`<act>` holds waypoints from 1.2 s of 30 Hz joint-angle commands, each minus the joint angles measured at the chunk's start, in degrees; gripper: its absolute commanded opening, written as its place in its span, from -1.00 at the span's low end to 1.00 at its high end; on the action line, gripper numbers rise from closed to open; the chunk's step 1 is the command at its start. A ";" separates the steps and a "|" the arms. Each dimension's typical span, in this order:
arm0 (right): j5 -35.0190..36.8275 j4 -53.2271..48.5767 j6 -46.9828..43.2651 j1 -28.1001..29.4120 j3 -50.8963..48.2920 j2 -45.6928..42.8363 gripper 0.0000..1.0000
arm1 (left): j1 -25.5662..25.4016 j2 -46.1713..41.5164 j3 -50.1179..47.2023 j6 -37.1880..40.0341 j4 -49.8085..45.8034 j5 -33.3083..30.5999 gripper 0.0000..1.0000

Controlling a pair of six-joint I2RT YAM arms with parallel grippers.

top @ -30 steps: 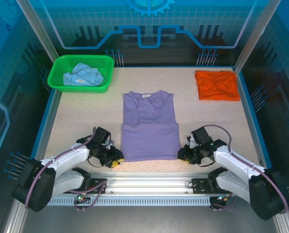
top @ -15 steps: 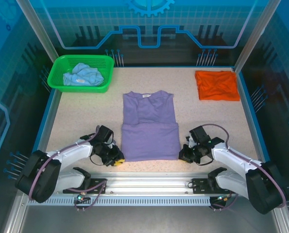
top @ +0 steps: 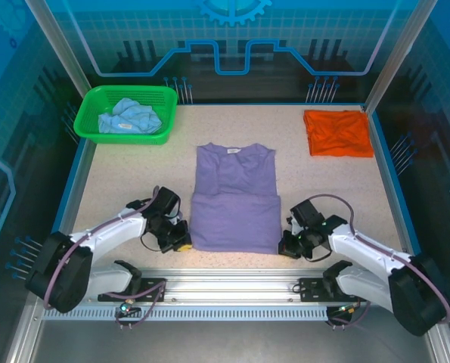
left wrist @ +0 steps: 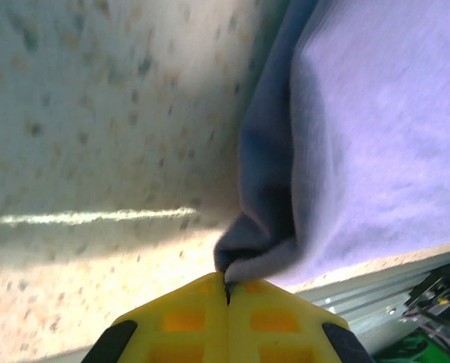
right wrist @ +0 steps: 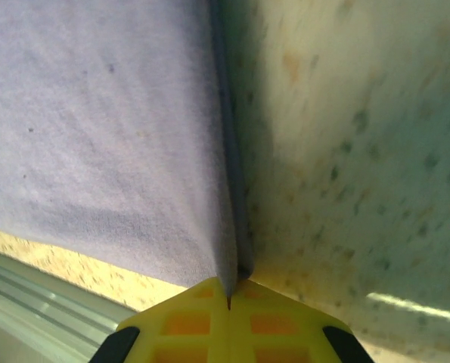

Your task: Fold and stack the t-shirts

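Basket: a green plastic basket with slotted walls point(top: 122, 137) stands at the far left corner of the speckled beige tabletop point(top: 134, 181), its back near the rear wall.
Basket contents: one crumpled light blue cloth t-shirt point(top: 130, 117) lies bunched inside, mostly toward the middle and left, below the rim.
Left fingers: the yellow left fingers point(left wrist: 187, 321) are pressed together with a bunched near-left corner of cloth pinched at their tips. From above, they sit low on the tabletop just beside the shirt's near-left corner point(top: 181, 244).
Lavender shirt: the large lavender-purple cloth t-shirt point(top: 234, 198) lies flat in the middle of the tabletop, between the two arms, neckline pointing away from them. Its lower part is doubled over, with a straight fold edge running across the body. A small white mark sits just under the neckline.
Right fingers: the yellow right fingers point(right wrist: 274, 321) are closed together on the thin near-right edge of the lavender shirt, cloth fanning out to their left. From above, they meet the shirt's near-right corner point(top: 286, 243).
Orange shirt: the bright orange cloth t-shirt point(top: 338, 132) lies folded into a rough square at the far right corner of the tabletop, well apart from the lavender one.
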 commanded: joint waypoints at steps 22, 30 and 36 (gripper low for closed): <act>3.68 -24.14 -1.01 1.65 29.07 -1.08 -1.00 | 0.47 -4.34 23.81 -0.11 -21.88 1.47 -1.00; 0.13 -21.53 -1.79 -10.96 43.02 14.62 -1.00 | 10.12 9.26 37.95 -0.82 -17.48 2.52 -1.00; -2.55 -22.98 -6.64 -16.51 58.83 32.44 -1.00 | 13.39 24.29 54.27 1.28 -18.05 1.78 -1.00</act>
